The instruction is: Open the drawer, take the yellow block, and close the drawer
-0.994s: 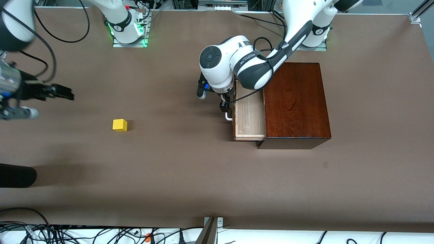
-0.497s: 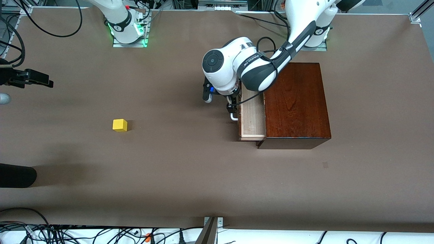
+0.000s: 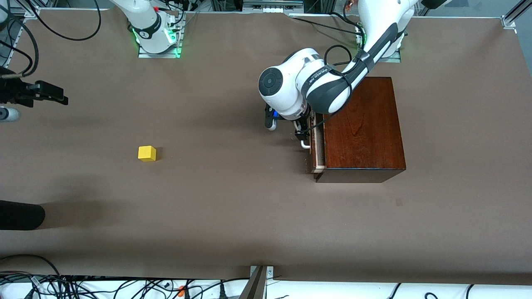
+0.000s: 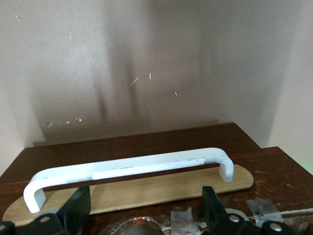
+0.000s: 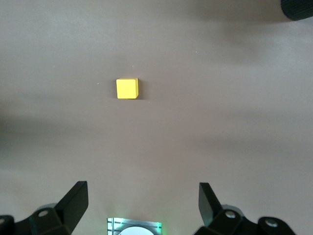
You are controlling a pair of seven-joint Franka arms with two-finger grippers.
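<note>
Step in hand: closing; pale light-wood drawer in glossy dark mahogany box nearly shut (sliver showing).

Left gripper: jaws wide, straddling white U-shaped bar handle, not clamped.

Right gripper: waiting at right arm's table end, jaws wide.

Small bright-yellow cube: on brown table, well apart from box.

Next: final push flush, judged.

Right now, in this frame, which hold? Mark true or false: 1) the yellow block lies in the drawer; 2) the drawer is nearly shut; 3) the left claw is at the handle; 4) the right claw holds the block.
1) False: the yellow block sits on the table, toward the right arm's end.
2) True: only a sliver of the drawer shows.
3) True: the left claw is open at the white handle.
4) False: the right claw is open and empty.
</note>
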